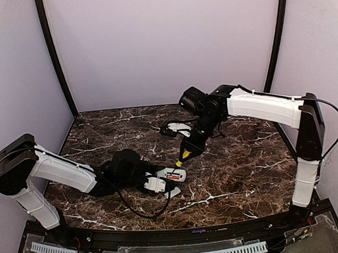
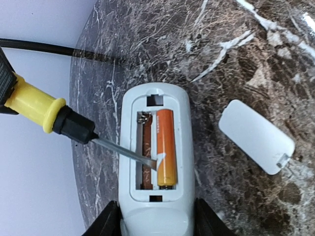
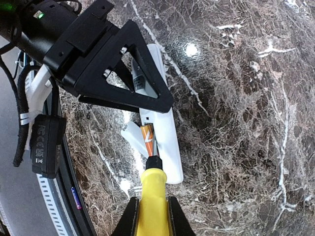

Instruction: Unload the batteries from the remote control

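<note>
The white remote control (image 2: 155,216) is held back-up above the marble table, and my left gripper (image 2: 155,227) is shut on its near end, one black finger on each side. Its battery recess is uncovered. An orange battery (image 2: 166,147) sits in the right slot and a darker reddish one (image 2: 146,162) lies low in the left slot. My right gripper (image 3: 152,216) is shut on a yellow-handled screwdriver (image 2: 32,101). The flat blade tip (image 2: 150,162) rests in the recess against the orange battery's left side. From above, the remote (image 1: 173,175) lies between both grippers.
The loose white battery cover (image 2: 256,135) lies on the table just right of the remote. A small white-and-black camera (image 1: 176,127) sits on the right arm's wrist. A black frame post meets the table's edge at the wall corner.
</note>
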Motion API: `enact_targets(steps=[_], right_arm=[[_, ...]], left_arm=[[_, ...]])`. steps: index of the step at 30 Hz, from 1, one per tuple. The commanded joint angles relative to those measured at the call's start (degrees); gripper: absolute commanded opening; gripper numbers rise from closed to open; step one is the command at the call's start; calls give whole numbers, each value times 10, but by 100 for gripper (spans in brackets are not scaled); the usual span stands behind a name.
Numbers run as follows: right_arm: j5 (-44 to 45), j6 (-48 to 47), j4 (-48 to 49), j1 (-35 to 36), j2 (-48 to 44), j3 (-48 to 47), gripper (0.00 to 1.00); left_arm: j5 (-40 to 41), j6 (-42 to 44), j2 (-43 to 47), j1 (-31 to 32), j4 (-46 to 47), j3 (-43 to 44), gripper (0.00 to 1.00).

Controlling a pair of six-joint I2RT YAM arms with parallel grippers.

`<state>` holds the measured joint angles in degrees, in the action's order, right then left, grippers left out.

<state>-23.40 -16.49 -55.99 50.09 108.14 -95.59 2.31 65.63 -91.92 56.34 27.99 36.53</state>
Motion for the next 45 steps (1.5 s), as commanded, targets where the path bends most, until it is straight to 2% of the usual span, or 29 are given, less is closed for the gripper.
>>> enact_targets(steps=[1, 16, 22, 31, 37, 45], right_arm=[[-82, -20, -38, -16, 44, -49, 0], [-102, -38, -67, -76, 175, -185, 0], [-62, 18, -65, -106, 208, -214, 0], [-9, 88, -36, -123, 197, -153, 0], [-15, 135, -11, -123, 182, -120, 0], [-18, 157, -6, -121, 179, -125, 0]], left_arm=[[43, 42, -5, -10, 146, 1, 1], [65, 87, -43, -65, 218, 1, 0], [96, 115, -58, -73, 256, -1, 0], [107, 113, -67, -77, 267, 2, 0], [110, 109, -68, -77, 270, 3, 0], [107, 107, -68, -77, 266, 2, 0]])
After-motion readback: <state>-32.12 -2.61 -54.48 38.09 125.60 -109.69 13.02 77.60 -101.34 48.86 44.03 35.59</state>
